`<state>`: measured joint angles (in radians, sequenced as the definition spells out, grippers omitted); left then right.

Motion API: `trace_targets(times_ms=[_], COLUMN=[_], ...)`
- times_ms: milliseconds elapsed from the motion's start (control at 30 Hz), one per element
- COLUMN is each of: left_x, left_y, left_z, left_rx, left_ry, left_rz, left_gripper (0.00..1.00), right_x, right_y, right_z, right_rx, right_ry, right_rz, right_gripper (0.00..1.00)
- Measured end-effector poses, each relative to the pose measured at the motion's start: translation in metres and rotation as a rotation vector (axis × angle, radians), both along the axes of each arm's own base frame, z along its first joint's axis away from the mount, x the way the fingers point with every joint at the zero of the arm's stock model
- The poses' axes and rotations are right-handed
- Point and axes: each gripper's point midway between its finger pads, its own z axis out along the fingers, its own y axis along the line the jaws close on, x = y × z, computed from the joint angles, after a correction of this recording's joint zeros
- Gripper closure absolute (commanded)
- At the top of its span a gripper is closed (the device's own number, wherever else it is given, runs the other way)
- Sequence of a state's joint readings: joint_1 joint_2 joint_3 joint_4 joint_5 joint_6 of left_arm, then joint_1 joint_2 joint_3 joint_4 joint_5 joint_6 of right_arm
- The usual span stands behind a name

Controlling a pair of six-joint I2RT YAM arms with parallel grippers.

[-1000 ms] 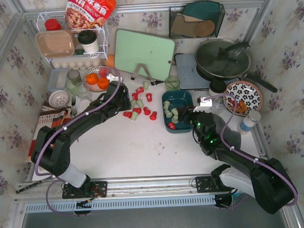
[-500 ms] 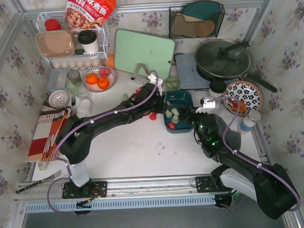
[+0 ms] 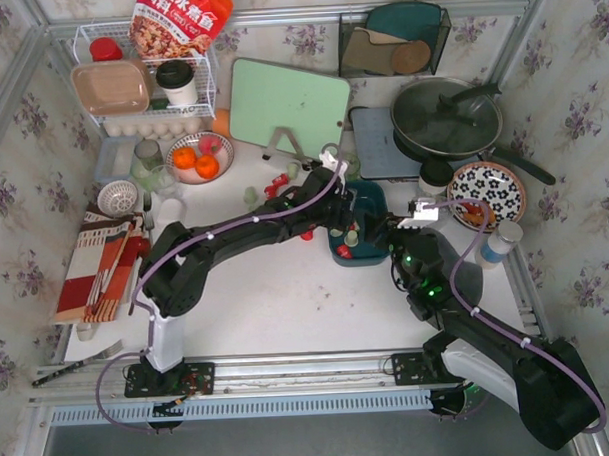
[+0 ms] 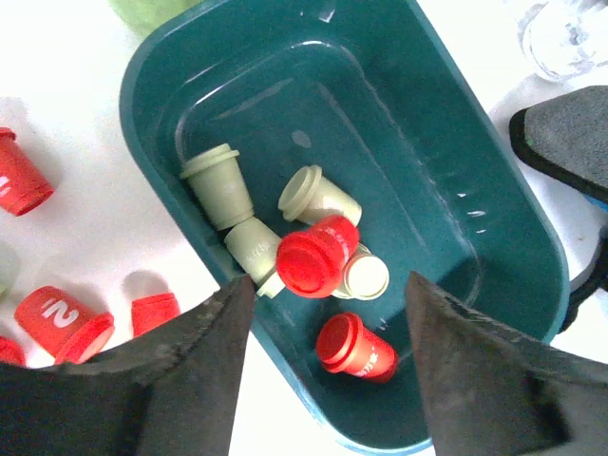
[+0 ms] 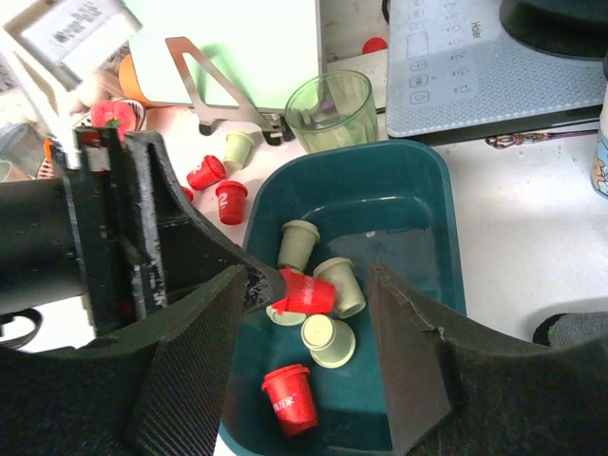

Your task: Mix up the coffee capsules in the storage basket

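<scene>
**Left gripper** (image 4: 326,285): fingers (image 4: 190,370) spread wide above the storage basket (image 4: 446,180). A red capsule (image 4: 316,258) sits in the gap with clearance on both sides; whether it rests on the pods beneath cannot be told.

**Basket contents:** four pale green capsules (image 4: 220,185) and a second red capsule (image 4: 353,348), crowded into the near-left part.

**Right gripper** (image 5: 306,285): fingers likewise apart, nothing between them, at the basket's right side.

**Surroundings:** the basket lies right of the table's (image 3: 287,299) centre. Loose capsules (image 5: 231,199), mostly red, lie to its left, and a green glass cup (image 5: 332,109) stands just beyond its far rim.
</scene>
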<state>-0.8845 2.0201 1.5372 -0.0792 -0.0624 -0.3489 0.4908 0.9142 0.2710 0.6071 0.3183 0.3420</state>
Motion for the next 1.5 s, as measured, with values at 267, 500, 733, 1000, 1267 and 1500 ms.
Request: trace_targets(times_ms=[267,500,733,1000,1267,1500], left_x=[-0.009,-0.029,-0.071,-0.137,-0.181,-0.194], left_y=[0.018,0.088,0.196,0.298,0.371,0.396], left_z=[0.043,0.101,0.137,0.155,0.163,0.154], left_rx=[-0.036,-0.038,0.007,0.03,0.047,0.045], left_ry=[-0.068,-0.199,-0.274,-0.27,-0.33,-0.383], left_rz=[0.008,0.134,0.337,0.445,0.492,0.506], left_gripper=[0.34,0.34,0.32,0.31,0.28,0.28], right_x=[0.001,0.007,0.009,0.011,0.02,0.034], right_y=[0.001,0.017,0.063,0.115,0.17,0.187], right_z=[0.002,0.0,-0.001,-0.013,-0.033,-0.072], right_rx=[-0.001,-0.028,-0.097,-0.189,-0.278,-0.282], right_ry=[0.001,0.023,0.046,0.111,0.2,0.352], right_rz=[0.004,0.05,0.199,0.355,0.437,0.345], right_gripper=[0.39,0.39,0.39,0.39,0.42,0.47])
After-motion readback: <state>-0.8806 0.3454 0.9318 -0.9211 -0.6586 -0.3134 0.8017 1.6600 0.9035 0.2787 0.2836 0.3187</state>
